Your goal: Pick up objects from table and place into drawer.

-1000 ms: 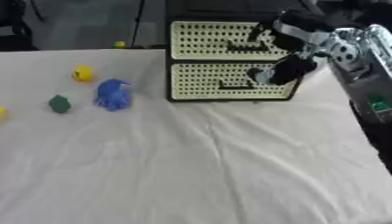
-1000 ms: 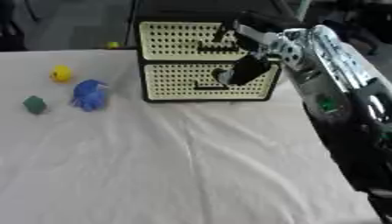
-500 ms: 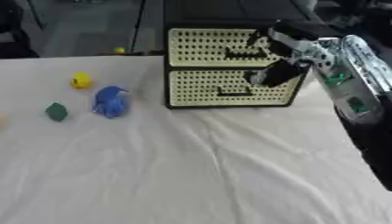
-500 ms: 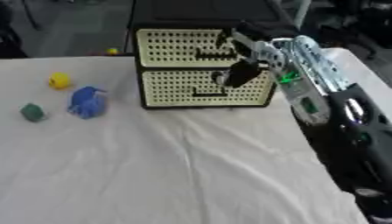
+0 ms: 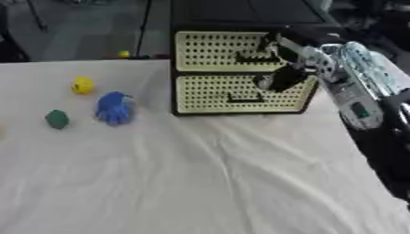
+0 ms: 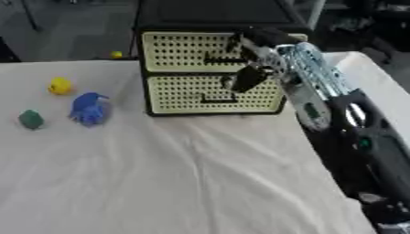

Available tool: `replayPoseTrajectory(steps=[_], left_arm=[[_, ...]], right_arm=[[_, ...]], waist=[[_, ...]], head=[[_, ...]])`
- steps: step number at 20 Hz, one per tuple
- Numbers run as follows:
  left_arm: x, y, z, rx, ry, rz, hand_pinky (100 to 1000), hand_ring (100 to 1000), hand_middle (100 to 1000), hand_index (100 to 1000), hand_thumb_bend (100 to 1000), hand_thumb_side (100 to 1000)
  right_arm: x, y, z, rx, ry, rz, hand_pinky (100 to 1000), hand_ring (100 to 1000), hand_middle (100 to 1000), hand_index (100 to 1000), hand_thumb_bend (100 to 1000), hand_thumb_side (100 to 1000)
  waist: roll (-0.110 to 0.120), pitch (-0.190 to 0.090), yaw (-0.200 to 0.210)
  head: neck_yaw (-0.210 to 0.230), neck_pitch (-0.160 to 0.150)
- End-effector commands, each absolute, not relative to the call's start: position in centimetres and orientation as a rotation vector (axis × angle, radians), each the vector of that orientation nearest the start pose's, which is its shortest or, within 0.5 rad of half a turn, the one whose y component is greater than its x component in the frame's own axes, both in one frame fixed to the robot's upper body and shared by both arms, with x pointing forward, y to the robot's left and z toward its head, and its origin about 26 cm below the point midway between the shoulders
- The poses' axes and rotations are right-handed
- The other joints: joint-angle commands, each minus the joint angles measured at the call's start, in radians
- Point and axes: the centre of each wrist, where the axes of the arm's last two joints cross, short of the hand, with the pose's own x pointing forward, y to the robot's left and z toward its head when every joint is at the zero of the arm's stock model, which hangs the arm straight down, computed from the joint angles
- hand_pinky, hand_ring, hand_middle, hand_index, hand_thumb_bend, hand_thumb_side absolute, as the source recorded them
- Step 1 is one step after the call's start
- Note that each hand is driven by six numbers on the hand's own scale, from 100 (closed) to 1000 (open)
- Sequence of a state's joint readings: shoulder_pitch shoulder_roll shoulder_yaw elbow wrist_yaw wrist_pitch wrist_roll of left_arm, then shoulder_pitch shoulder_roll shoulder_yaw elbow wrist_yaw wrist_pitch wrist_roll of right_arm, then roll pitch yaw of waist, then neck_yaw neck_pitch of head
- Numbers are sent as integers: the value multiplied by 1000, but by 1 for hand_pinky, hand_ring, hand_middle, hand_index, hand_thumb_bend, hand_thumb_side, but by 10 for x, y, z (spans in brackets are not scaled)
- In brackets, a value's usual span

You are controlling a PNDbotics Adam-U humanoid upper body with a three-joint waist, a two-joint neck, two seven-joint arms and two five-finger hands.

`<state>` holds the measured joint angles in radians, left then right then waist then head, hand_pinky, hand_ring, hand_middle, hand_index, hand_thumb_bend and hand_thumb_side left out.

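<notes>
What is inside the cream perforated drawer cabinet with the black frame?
Nothing can be seen inside: both drawers of the cream perforated drawer cabinet are closed. The right hand is at its front.

Even overhead light, soft blur overall, bg dim, faint shadow under drawer unit point(image 5: 240, 73).

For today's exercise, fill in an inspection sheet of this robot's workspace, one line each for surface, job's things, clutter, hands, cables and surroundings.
Surface: table under a wrinkled white cloth.
Job's things: drawer unit at the far edge, both drawers look closed; yellow toy, blue toy and green toy lie apart on the left.
Clutter: nothing seen.
Hands: right hand at the drawer fronts, fingers curled, grip unclear; left hand not in view.
Cables: nothing seen.
Surroundings: dark floor behind the table, a small yellow thing on it.
</notes>
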<state>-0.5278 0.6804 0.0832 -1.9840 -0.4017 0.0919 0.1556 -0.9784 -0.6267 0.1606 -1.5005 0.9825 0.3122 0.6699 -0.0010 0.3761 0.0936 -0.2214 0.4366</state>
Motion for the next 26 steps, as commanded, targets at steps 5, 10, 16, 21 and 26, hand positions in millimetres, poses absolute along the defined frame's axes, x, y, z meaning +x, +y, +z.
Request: replayPoseTrajectory(steps=[5,10,16,21,26], left_arm=[[295,302,323,-1480,3144,747,716,791,850,962,279,990],[295,302,323,-1476,3147,737,715,791,849,961,274,990],[295,302,324,-1475,3143,731,715,791,848,961,271,989],[294,303,325,-1478,3142,722,714,791,848,961,267,988],[294,304,325,-1482,3140,714,714,791,848,961,265,988]], right_arm=[[402,-254,357,-1274,-1342,1227,100,100,100,823,369,248],[407,-252,351,-1249,-1316,1255,100,100,100,794,353,242],[405,-257,348,-1252,-1296,1290,100,100,100,699,335,237],[390,-262,349,-1283,-1293,1314,100,100,100,590,309,243],[376,-262,348,-1307,-1286,1346,100,100,100,557,296,248]], waist=[[5,-12,5],[5,-8,7],[4,-7,6],[2,-8,4],[2,-10,1]], head=[[-8,-14],[-10,-13],[-7,-11],[-3,-8],[2,-5]])
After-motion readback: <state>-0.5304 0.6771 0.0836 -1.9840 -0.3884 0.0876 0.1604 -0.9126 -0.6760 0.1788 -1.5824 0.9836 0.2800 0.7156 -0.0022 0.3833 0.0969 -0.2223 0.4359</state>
